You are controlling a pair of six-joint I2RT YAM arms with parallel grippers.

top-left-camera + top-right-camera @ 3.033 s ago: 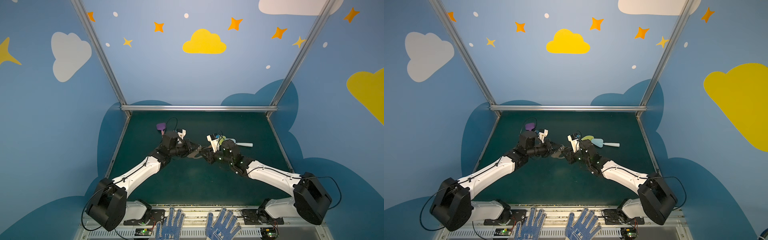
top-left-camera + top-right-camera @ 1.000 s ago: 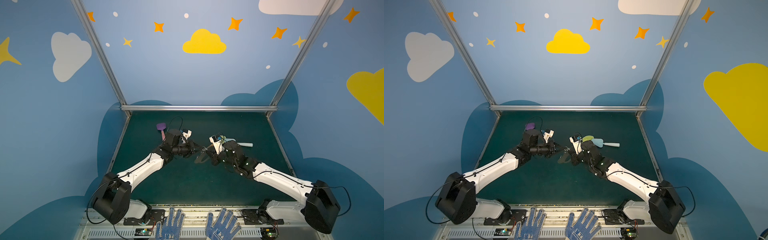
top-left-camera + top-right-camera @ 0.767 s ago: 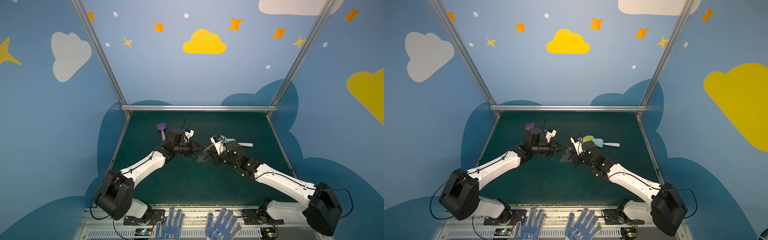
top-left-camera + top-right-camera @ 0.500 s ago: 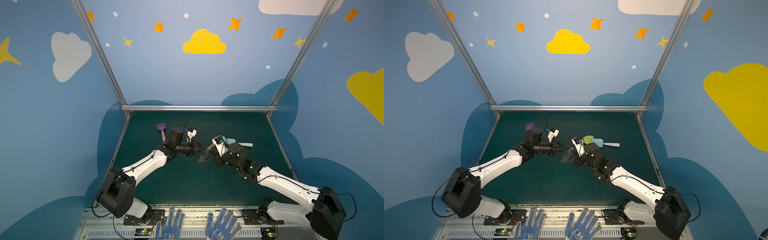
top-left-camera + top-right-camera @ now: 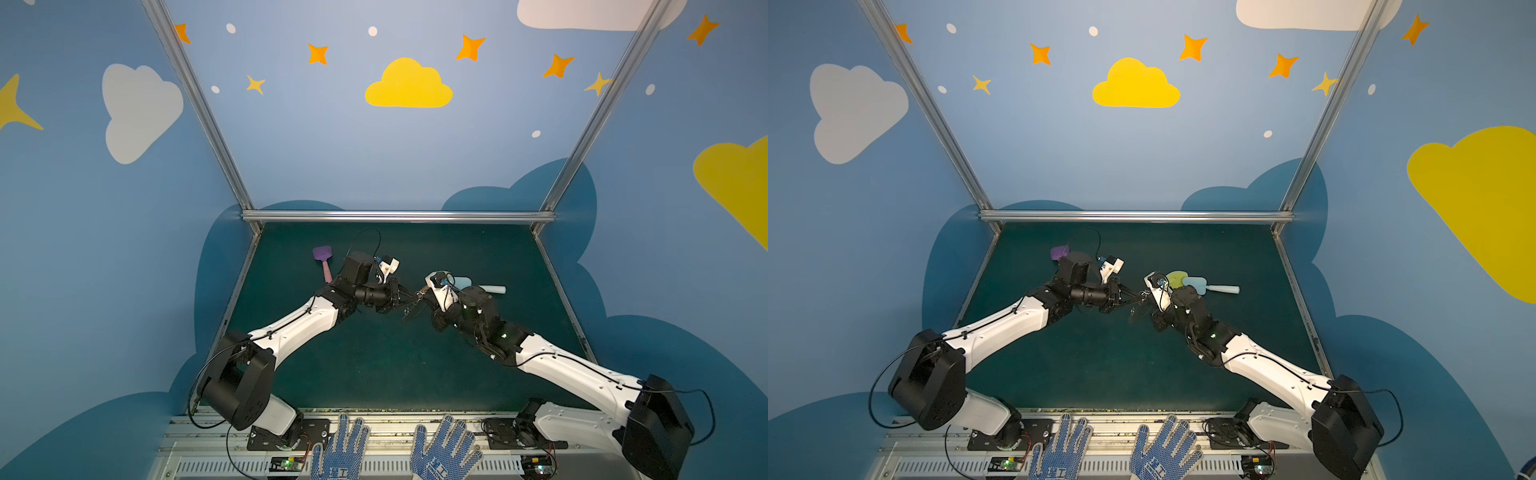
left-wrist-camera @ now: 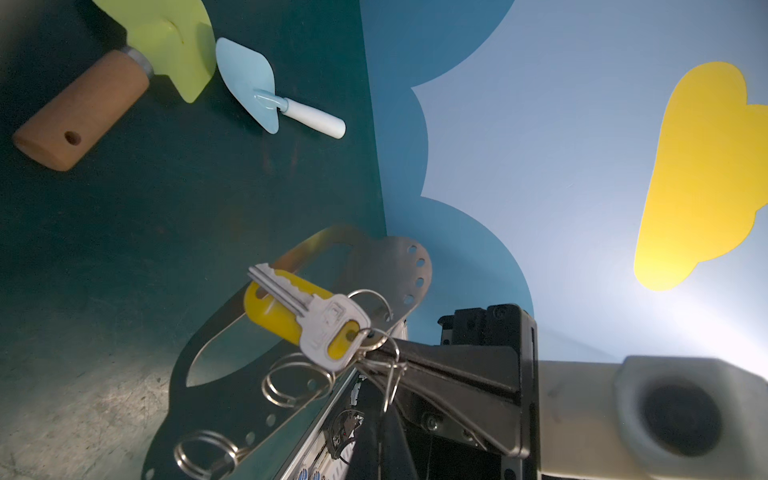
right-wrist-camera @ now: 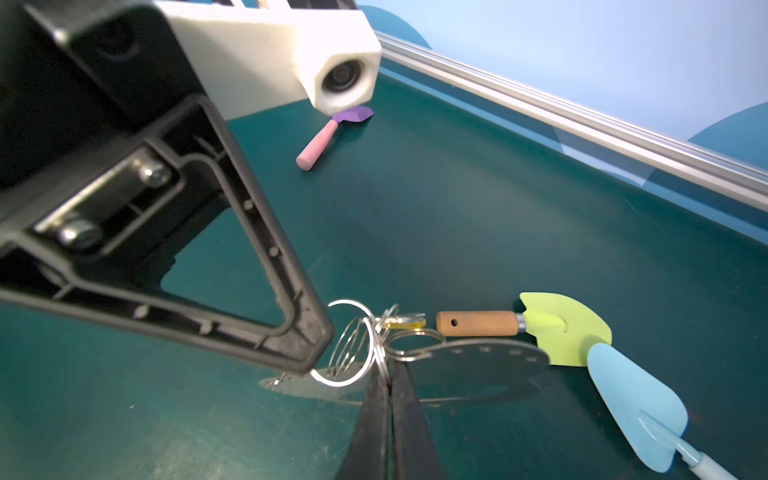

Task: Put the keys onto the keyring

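Left gripper (image 6: 376, 353) jaws clenched on the keys (image 6: 320, 320), one silver, one yellow; right gripper (image 7: 388, 374) jaws grasping the one keyring (image 6: 374, 262); three toy shovels (image 7: 569, 328) on the tabletop (image 7: 457, 208)

Faint stamp on the keys (image 6: 328, 324); seemingly lettering, unreadable.

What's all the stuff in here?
keys: one bunch, silver and yellow, mid-table, in the left tool
keyring: one, grey metal plate with small rings, beside the keys, in the right tool
toy shovel: one, yellow-green with brown handle, behind the right arm
toy trowel: one, light blue, beside the toy shovel
toy spade: one, purple with pink handle, back left
gloves: two, blue dotted, front edge
table: one, dark green, under everything
left tool: one, black, shut on the keys
right tool: one, black, shut on the keyring
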